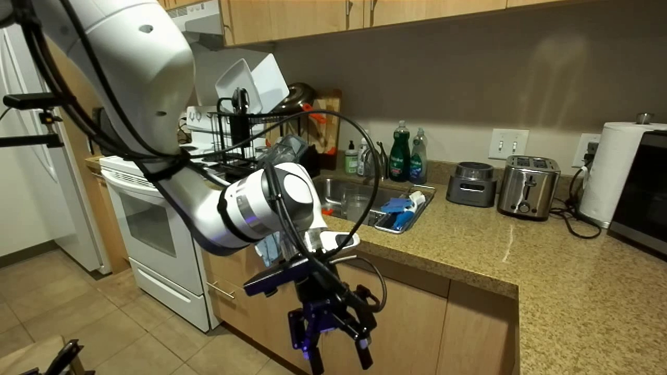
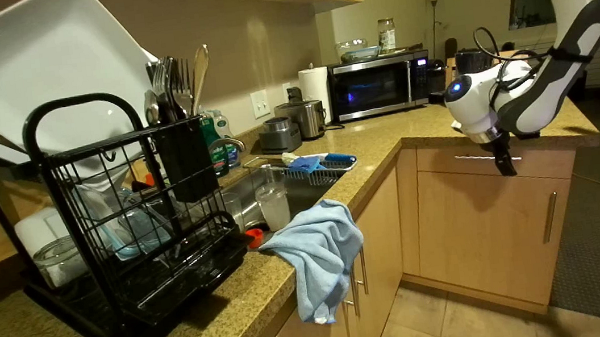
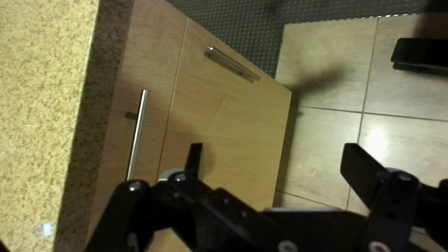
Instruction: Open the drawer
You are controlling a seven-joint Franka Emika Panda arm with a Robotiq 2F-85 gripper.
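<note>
The drawer (image 2: 442,158) is a light wood front with a horizontal silver bar handle (image 2: 473,157), under the countertop. It looks shut, flush with the cabinet. In the wrist view the drawer front (image 3: 155,59) and its handle (image 3: 137,136) lie left of my fingers. My gripper (image 1: 341,360) points down with its fingers apart and nothing between them. In an exterior view the gripper (image 2: 504,165) overlaps the right part of the handle, seen side-on. In the wrist view the gripper (image 3: 271,150) is over the cabinet door and floor, apart from the handle.
The granite countertop (image 3: 42,105) overhangs beside the drawer. A cabinet door (image 2: 491,231) with its own bar handle (image 2: 551,216) is below it. A blue towel (image 2: 324,251) hangs over the counter edge by the sink. A dish rack (image 2: 141,319) stands beyond.
</note>
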